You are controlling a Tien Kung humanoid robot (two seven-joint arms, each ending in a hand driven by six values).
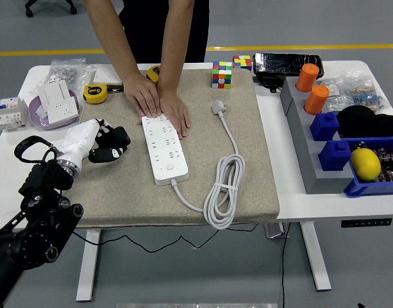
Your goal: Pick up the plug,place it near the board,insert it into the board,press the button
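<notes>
Head view. The white three-pin plug [217,106] lies on the beige felt mat [247,179], near the mat's far edge and well apart from the robot. Its white cable [223,192] runs toward the near edge, forms a bundled coil, and joins the near end of the white multi-socket power board [163,146]. The board lies lengthwise on the mat, left of the plug. No plug sits in any of its sockets.

A person stands at the far side of the table. Both of the person's hands [159,106] press flat on the far end of the board, holding it in place.

The robot's left hand [101,145], white-shelled with black fingers, is down on the left part of the mat, just beside the board and clear of it. Its fingers are closed around a black plug. The right arm does not appear in this view.

Task status, as a judgement: the pick-up is complete. The plug is grasped, but not moved next to the board, and not inserted; the board's button can be made out. Three steps remain: place near the board, insert, press.
</notes>
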